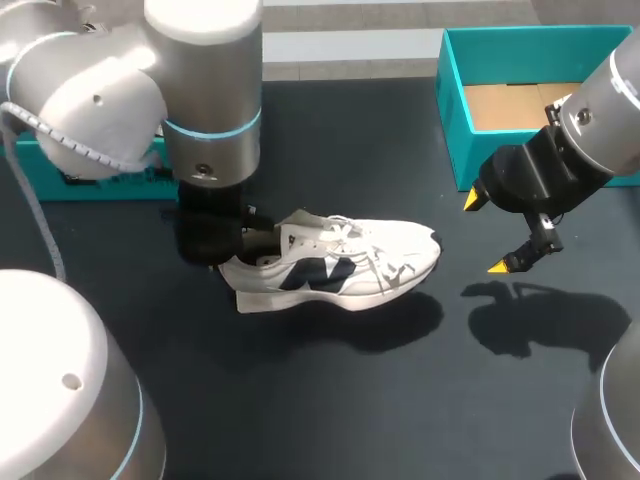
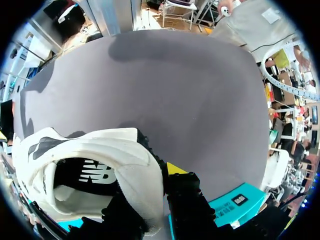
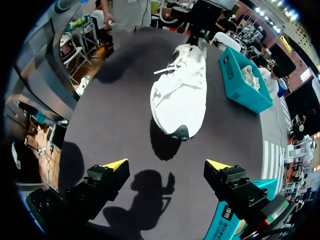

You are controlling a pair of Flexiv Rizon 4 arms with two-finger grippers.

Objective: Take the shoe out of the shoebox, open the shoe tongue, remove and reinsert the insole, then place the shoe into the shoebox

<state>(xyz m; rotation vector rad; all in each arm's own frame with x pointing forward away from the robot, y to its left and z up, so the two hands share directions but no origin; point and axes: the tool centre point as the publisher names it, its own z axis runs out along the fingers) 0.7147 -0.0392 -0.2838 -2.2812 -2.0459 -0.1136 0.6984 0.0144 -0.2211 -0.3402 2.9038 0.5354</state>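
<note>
Left gripper (image 2: 150, 192): pinching the shoe (image 1: 340, 265) at its heel collar.
Right gripper (image 1: 487, 233): fingers spread, nothing between them, shoe toe ahead.
Shoebox (image 1: 452, 120): just beside right gripper.

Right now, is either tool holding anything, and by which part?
The left tool grips the shoe by its heel collar, one finger inside, one outside. The right tool holds nothing.
</note>
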